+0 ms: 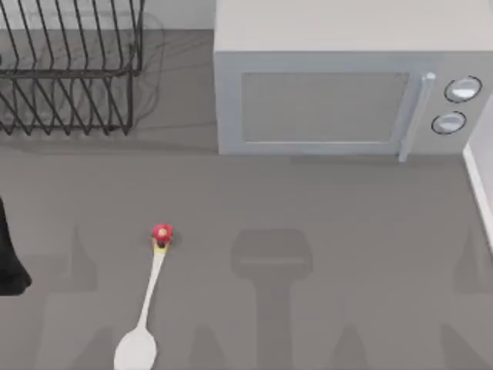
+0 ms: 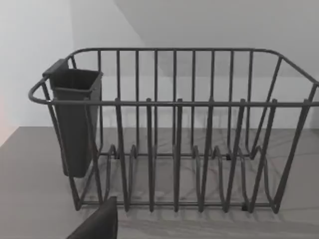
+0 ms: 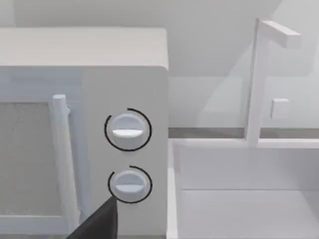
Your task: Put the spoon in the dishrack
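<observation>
The spoon [image 1: 148, 297] lies flat on the grey table at the front left. Its white bowl [image 1: 136, 351] is toward the front edge and its red-and-yellow knob [image 1: 161, 234] points toward the back. The black wire dishrack [image 1: 69, 69] stands at the back left; the left wrist view faces the dishrack [image 2: 174, 129] from the front, with a dark utensil cup [image 2: 75, 119] hung on one end. A dark part of my left arm [image 1: 9, 262] shows at the table's left edge, well left of the spoon. A dark bit of my left gripper [image 2: 97, 224] and of my right gripper [image 3: 97, 221] shows in each wrist view.
A grey microwave [image 1: 347, 85] with its door closed stands at the back, right of the dishrack. It has a handle [image 3: 62, 159] and two knobs [image 3: 127, 129]. A white sink [image 3: 244, 199] with a faucet [image 3: 259, 74] lies beyond the table's right edge [image 1: 479, 185].
</observation>
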`<move>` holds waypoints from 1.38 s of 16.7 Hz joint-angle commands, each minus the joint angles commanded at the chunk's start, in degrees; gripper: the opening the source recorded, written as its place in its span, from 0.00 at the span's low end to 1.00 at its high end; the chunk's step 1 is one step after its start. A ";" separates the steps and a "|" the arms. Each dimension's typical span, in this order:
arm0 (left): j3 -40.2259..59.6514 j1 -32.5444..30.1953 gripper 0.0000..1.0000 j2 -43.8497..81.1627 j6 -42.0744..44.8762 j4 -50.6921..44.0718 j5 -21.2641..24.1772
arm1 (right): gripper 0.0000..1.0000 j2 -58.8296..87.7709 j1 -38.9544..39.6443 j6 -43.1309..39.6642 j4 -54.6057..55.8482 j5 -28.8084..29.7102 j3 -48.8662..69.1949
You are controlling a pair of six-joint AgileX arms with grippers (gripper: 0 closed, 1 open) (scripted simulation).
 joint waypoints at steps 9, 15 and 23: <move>15.28 -6.44 1.00 17.07 -5.01 -12.05 0.16 | 1.00 0.00 0.00 0.00 0.00 0.00 0.00; 38.04 -16.09 1.00 52.42 -12.18 -32.30 -0.11 | 1.00 0.00 0.00 0.00 0.00 0.00 0.00; 64.00 -27.39 1.00 92.92 -20.46 -55.20 -0.09 | 1.00 0.00 0.00 0.00 0.00 0.00 0.00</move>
